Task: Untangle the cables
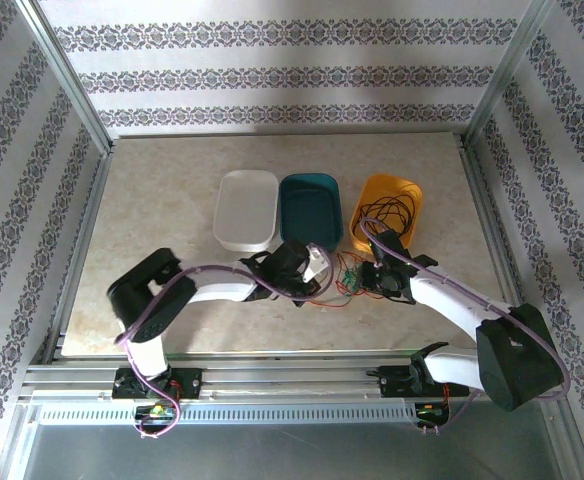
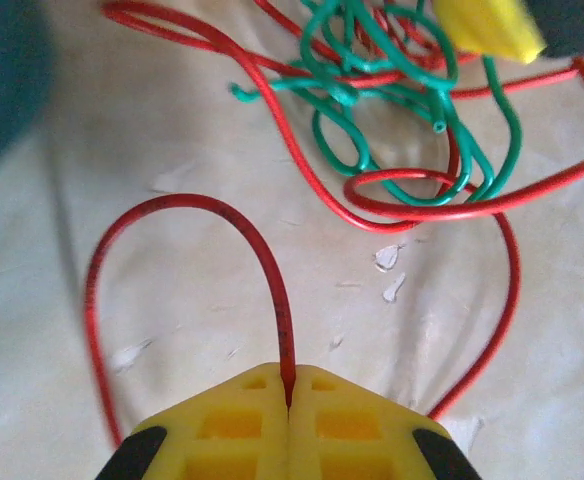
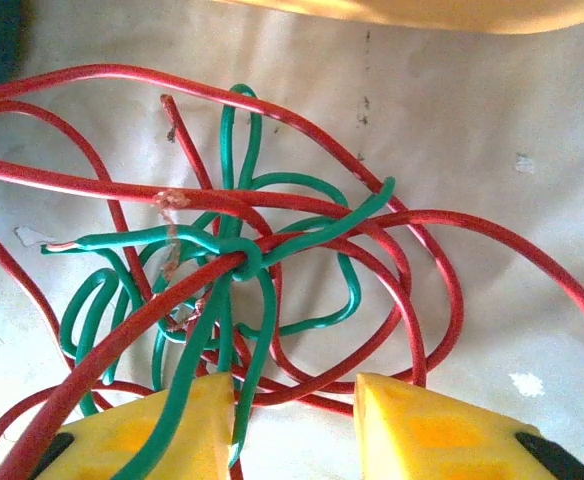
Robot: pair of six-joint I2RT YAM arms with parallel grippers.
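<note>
Left claw (image 2: 290, 405) clenched on the red cable (image 2: 187, 203), bottom centre of its frame. Right claw (image 3: 297, 400) partly closed, jaws apart just below the knot (image 3: 240, 262), mid-frame on the counter (image 3: 492, 130). Risk: pulling red now could cinch the green cable (image 3: 122, 240) tighter, or drag the whole tangle along.

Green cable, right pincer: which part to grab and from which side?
Probably the green cable's loose tail, left of the knot in the right wrist view. It lies flat and fairly straight, with fewer red cable crossings than the middle. Come straight down with the right pincer, jaws across the strand.
</note>
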